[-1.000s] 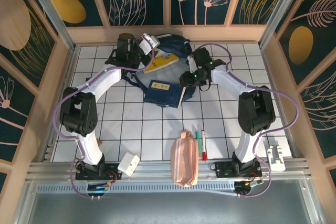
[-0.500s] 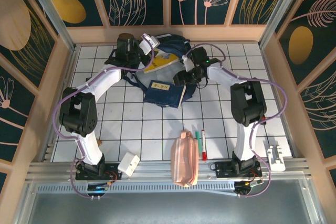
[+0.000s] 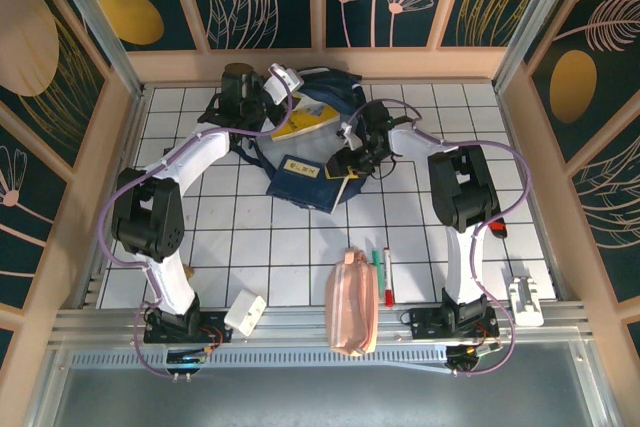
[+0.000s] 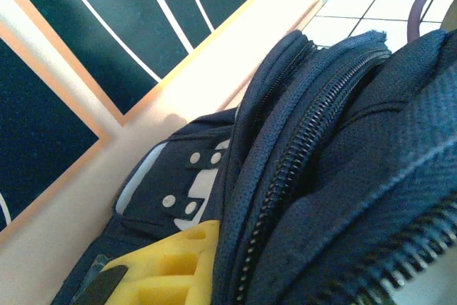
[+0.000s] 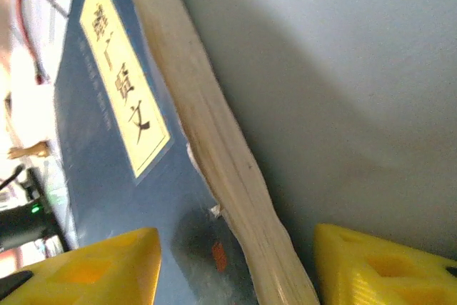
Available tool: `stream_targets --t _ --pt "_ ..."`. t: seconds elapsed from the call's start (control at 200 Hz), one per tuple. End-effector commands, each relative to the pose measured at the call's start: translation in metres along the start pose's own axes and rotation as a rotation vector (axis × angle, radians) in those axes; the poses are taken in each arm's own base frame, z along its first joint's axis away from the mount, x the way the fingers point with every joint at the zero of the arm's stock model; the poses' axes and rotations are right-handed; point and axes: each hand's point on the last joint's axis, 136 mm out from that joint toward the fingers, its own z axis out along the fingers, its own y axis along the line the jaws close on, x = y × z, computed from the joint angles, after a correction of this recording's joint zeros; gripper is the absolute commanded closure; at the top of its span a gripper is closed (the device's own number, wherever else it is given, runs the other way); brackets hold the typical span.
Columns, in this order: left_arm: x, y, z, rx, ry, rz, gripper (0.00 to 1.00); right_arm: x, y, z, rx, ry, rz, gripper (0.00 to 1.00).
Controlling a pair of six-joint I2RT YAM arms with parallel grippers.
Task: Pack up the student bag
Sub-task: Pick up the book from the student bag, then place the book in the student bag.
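With your left hand (image 3: 283,77) clamped shut on the rim of the navy-blue fabric student bag (image 3: 338,85) at the counter's (image 3: 260,247) far side, a yellow book (image 3: 305,119) already lies in its mouth, your right hand (image 3: 345,162) straddles the flat blue book (image 3: 305,179), whether gripping you cannot tell, and the pink fabric pouch (image 3: 352,309) and two pens (image 3: 378,265) are yet to pack.

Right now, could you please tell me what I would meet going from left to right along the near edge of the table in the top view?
White box → pink pouch → green marker → red marker → white bracket.
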Motion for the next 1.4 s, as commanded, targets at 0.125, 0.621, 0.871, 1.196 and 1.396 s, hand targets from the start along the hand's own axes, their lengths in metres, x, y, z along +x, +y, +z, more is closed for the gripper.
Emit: stream_targets --t 0.125,0.621,0.871,1.196,1.396 --pt "-0.034 0.009 -0.017 -0.028 -0.082 0.032 1.00 0.015 0.023 0.002 -0.239 0.046 0.085 0.59" --pt "-0.052 0.013 -0.036 -0.076 -0.121 0.056 1.00 -0.005 0.081 -0.060 -0.460 -0.168 0.145 1.00" --pt "-0.080 0.026 -0.052 -0.131 -0.170 0.003 1.00 -0.028 0.095 -0.119 -0.495 -0.437 0.282 1.00" --pt "-0.099 0.010 -0.056 -0.065 -0.235 -0.104 1.00 -0.066 0.049 -0.124 -0.382 -0.761 0.692 1.00" --pt "-0.104 -0.010 -0.049 -0.049 -0.258 -0.184 1.00 -0.089 0.037 -0.122 -0.345 -1.035 0.877 1.00"
